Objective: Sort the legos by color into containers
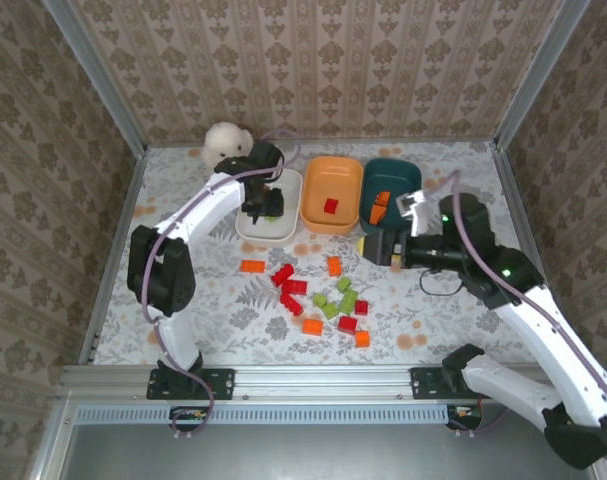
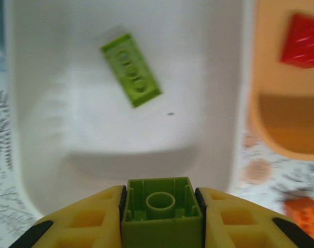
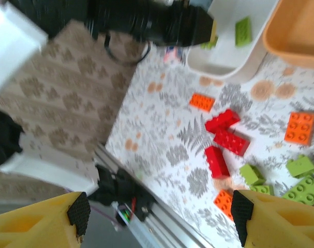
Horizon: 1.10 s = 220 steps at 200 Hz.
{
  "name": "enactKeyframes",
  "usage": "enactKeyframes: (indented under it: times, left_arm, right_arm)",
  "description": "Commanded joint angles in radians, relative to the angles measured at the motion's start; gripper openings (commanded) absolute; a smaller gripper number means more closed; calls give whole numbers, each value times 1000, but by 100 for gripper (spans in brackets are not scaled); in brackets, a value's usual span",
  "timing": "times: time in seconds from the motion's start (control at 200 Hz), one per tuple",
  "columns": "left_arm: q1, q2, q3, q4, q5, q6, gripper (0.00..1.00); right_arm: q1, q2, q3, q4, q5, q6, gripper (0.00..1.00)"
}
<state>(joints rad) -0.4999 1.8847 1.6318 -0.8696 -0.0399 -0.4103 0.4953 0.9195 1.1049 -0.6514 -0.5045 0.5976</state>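
My left gripper (image 2: 162, 206) is shut on a light green lego (image 2: 162, 214) and hangs over the near end of the white container (image 2: 219, 103). A flat green lego (image 2: 131, 70) lies inside that dish. From above, the left gripper (image 1: 261, 205) is over the white container (image 1: 283, 232). Beside it, the orange container (image 1: 332, 175) holds a red lego (image 1: 330, 206), and the teal container (image 1: 393, 175) holds an orange lego (image 1: 380, 205). My right gripper (image 1: 375, 247) stands open and empty in front of the teal dish. Loose red, orange and green legos (image 1: 313, 292) lie mid-table.
A white plush toy (image 1: 226, 140) sits at the back, behind the white dish. The right wrist view shows red legos (image 3: 224, 139) and orange legos (image 3: 202, 102) on the patterned tabletop, with the metal front rail (image 3: 162, 227) below. Walls enclose three sides.
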Motion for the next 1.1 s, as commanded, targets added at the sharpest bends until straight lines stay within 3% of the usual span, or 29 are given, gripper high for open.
enactKeyframes:
  times: [0.0,0.19,0.545,0.91,1.095]
  left_arm:
    - [20,71,30,-74,-35,87,29]
    - [27,167,106,-107,-66,106,30]
    - [34,275,160,-148,-101,98,30]
    - [28,229,159,-136,-70,79,57]
    - [26,137,215,-134,-53,39,59]
  right_arm:
    - [86,53,44,-19,64,-72,76]
    - [180,128,35,39,132,-47,76]
    - [230,187,41,39,171,-52,76]
    - [257,301,94,17,203,-126,75]
    - [271,349,122,45,237,-167,74]
